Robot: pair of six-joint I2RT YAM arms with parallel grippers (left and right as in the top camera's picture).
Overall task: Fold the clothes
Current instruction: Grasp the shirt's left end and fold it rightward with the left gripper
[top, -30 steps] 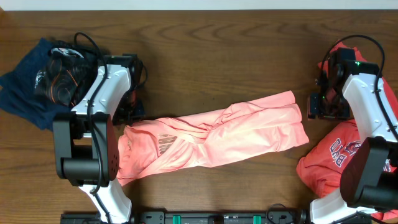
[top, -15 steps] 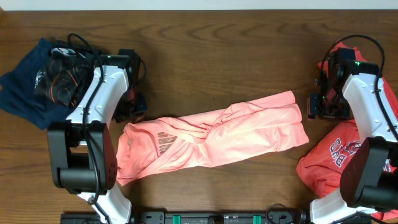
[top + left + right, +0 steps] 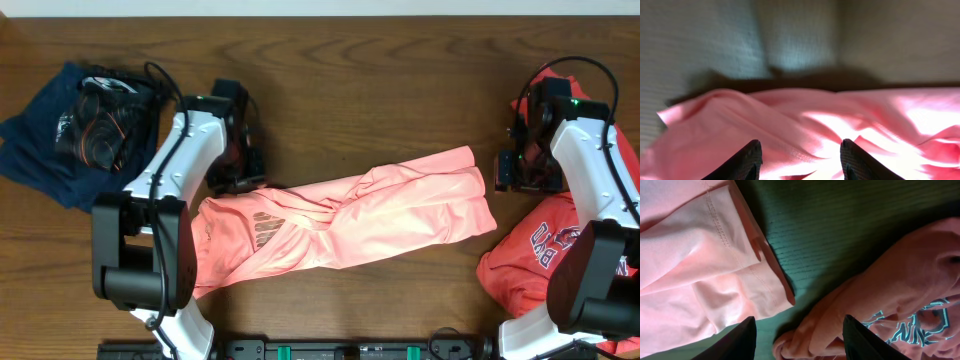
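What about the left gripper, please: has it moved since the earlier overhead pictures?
Yes. The left gripper shifted rightward, away from the navy garment.

A pink shirt (image 3: 340,225) lies twisted and rumpled across the worktop's middle. A red top (image 3: 535,260) is bunched at the right edge, and a navy garment (image 3: 45,140) at the left edge.
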